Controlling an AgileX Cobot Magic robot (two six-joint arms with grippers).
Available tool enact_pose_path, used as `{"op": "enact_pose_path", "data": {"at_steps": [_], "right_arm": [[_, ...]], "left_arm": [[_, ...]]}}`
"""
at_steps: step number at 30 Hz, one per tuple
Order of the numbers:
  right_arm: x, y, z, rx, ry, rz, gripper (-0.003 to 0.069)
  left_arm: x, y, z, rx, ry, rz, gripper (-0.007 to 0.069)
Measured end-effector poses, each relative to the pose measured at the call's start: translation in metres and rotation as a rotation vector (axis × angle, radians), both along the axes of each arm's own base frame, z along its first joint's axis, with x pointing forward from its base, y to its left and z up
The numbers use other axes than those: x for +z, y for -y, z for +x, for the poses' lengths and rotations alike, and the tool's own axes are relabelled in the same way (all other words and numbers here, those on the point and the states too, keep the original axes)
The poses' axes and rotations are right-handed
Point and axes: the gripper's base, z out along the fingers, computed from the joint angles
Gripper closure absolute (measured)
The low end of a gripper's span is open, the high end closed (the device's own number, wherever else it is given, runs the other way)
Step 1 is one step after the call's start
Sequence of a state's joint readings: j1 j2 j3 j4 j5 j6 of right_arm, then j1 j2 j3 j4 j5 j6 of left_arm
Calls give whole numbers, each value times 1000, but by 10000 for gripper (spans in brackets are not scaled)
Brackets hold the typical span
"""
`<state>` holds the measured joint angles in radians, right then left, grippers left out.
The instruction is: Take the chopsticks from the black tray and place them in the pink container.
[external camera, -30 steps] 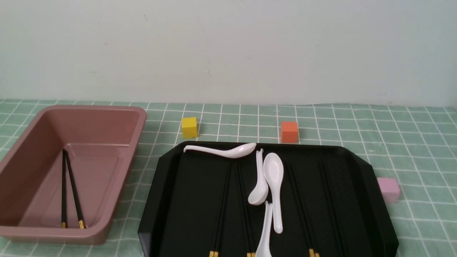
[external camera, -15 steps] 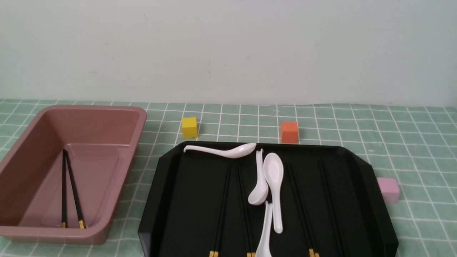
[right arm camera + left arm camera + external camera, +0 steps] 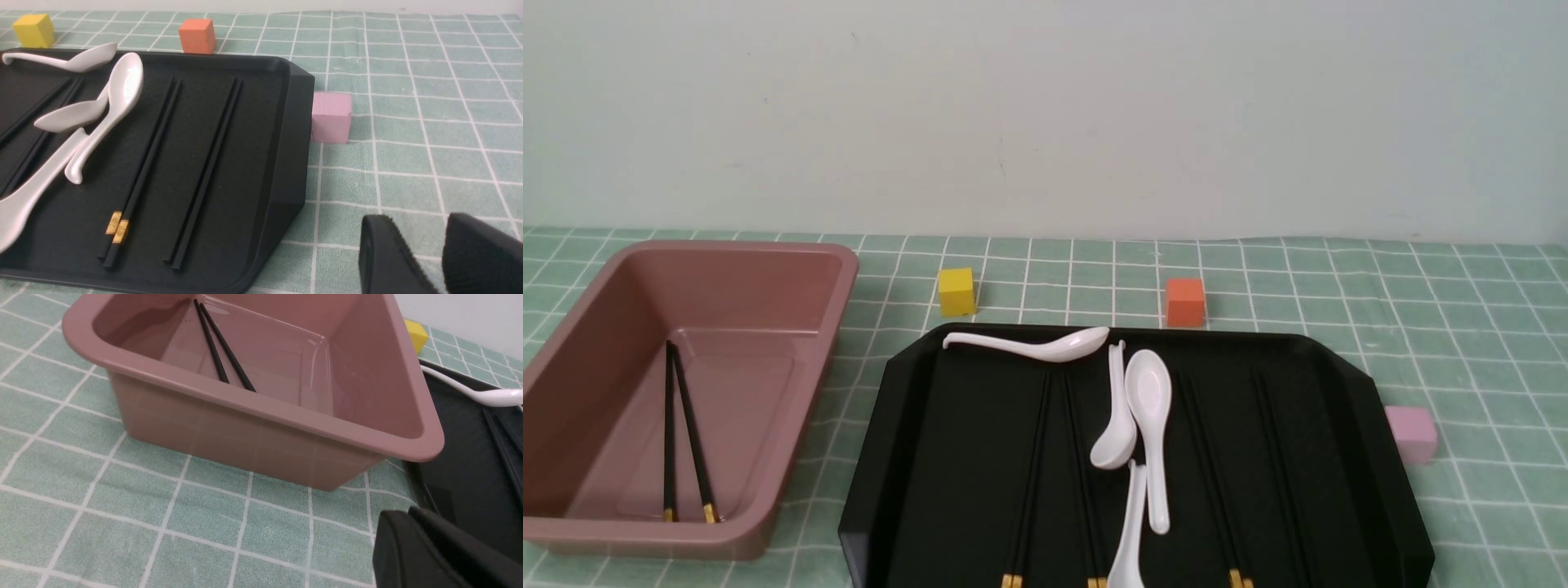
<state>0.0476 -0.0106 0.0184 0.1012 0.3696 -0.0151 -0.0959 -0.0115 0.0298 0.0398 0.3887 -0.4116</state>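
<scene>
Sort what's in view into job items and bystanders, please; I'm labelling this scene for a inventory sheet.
Part of the job:
- long thin black chopsticks
- large black cut-cornered tray
- deep dusty-pink rectangular plastic tub

Just lying about:
- glossy white soup spoons
- small yellow cube
- small orange cube
- small pale pink cube

Soft, even light falls across the green worktop (image 3: 1503, 367), leaving faint shadows and small highlights on the white spoons (image 3: 1150, 392); in both wrist views, the dark fingers (image 3: 392, 257) blur in the foreground.
</scene>
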Motion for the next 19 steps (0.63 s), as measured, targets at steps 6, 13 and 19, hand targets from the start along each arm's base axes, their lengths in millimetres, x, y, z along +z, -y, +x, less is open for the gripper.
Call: {"op": "enact_pose_path", "data": {"at_steps": [6, 13, 19], "right_arm": [[0, 0, 0, 0, 0, 0, 419], [0, 0, 0, 0, 0, 0, 419], [0, 0, 0, 0, 0, 0, 419]], "left_arm": [[0, 0, 0, 0, 0, 0, 592], [0, 0, 0, 0, 0, 0, 585], [0, 0, 0, 0, 0, 0, 582]]}}
